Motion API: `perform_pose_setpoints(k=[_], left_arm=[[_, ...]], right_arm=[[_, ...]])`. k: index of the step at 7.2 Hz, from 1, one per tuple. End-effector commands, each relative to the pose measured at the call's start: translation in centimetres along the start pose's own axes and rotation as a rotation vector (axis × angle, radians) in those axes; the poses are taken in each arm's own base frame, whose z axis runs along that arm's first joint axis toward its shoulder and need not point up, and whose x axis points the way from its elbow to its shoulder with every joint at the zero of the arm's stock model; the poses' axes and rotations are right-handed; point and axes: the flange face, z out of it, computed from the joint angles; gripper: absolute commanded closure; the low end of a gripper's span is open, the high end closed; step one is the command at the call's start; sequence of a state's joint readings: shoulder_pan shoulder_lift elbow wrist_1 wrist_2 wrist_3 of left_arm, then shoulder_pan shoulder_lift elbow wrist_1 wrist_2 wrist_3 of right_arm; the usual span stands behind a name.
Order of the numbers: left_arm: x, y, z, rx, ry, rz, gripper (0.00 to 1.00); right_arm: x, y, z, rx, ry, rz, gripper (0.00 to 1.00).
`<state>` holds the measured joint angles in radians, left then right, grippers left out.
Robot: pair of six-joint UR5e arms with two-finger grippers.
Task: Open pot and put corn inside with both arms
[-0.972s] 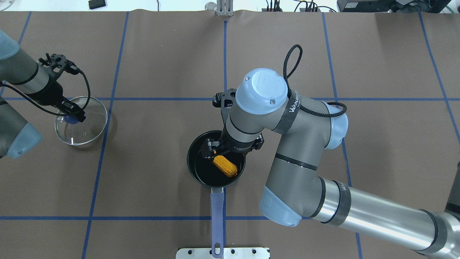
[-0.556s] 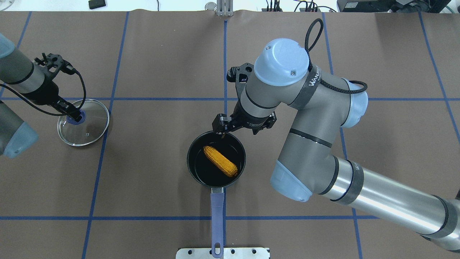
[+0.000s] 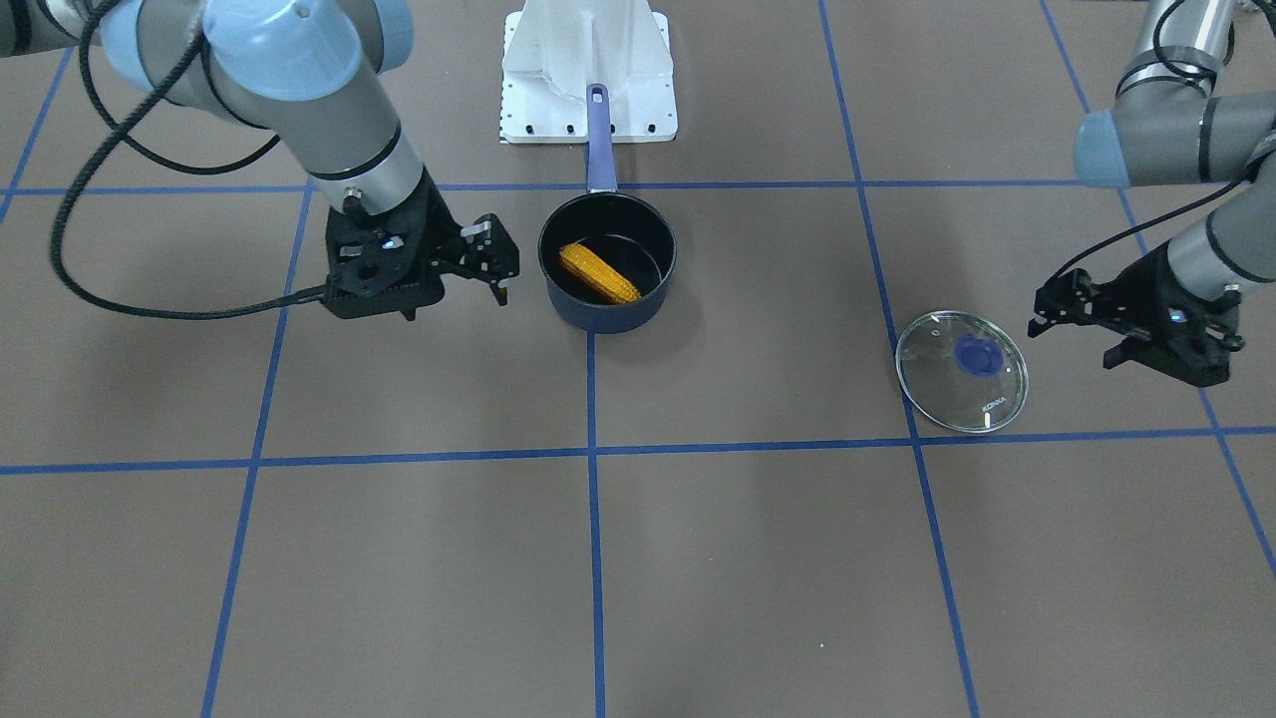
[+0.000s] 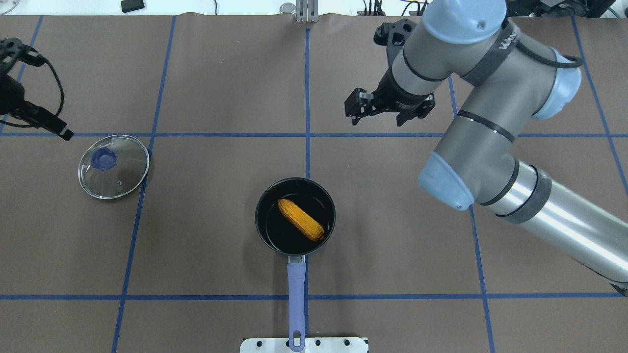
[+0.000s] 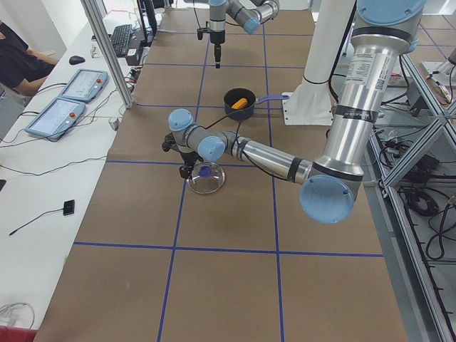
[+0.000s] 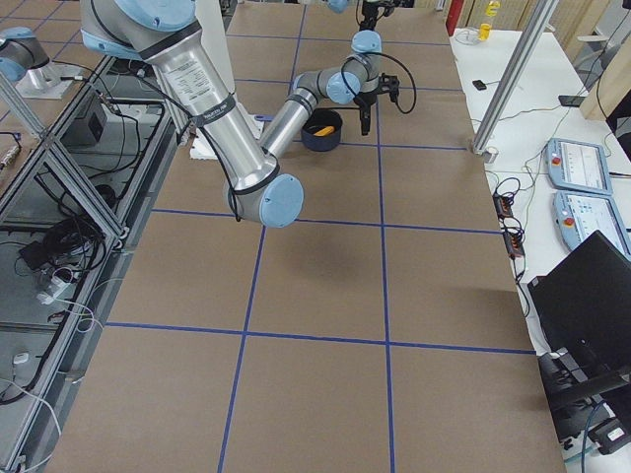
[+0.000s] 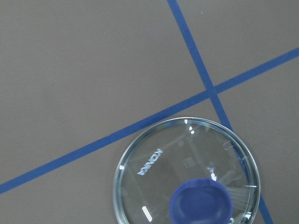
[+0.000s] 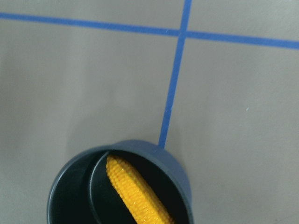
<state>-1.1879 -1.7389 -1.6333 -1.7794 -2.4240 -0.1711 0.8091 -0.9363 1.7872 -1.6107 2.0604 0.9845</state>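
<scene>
Brown tabletop (image 4: 196,235), ruled into large squares by blue tape lines. White base plate (image 4: 338,344) at the robot's edge.

Right tool (image 4: 377,117): jaws spread wide, nothing between them. It hung clear of the tabletop, fingers pointing down. Black cable looped off the wrist.

Pot (image 4: 273,234): stood upright and uncovered, well apart from the right tool, on the robot's side of it and over toward the left tool. Its camera looked down on the pot's far rim from outside. Long blue handle (image 4: 296,284) ran straight away from the right tool toward the robot, its end over the base plate.

Corn (image 4: 300,226): lay inside the pot on the black bottom, slantwise, thin end nearer the right tool, thick end close to the wall beside the handle. Touched by neither tool.

Left tool (image 3: 1077,339): fingers apart, holding nothing, raised off the tabletop.

Glass lid (image 4: 122,179): lay flat on the tabletop with its blue knob (image 4: 104,158) up, just beside the left tool on the side toward the pot, not touching it. The left tool's camera showed the lid's rim, its printed lettering and part of the knob at the lower edge. Lid and pot well apart, with a tape line between them.
</scene>
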Motion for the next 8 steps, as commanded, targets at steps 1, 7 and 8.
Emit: perform_pose_setpoints(k=[1,7,8], left_arm=[[-9.4,7.9,-4.6,0.047,0.029,-0.028,0.00],[-16.1,13.1,-10.4,0.141,-0.063,-0.053,0.01],[-16.2,12.7,-10.8,0.143,-0.098,-0.046,0.01]], right_arm=[[10.4,-6.1,-3.6,0.116,0.118,-0.039,0.00],[41.8,-7.7,-13.7,-0.163,0.203,-0.028,0.00],[48.1,-3.9,-12.8,-0.176,0.148,0.048,0.00]])
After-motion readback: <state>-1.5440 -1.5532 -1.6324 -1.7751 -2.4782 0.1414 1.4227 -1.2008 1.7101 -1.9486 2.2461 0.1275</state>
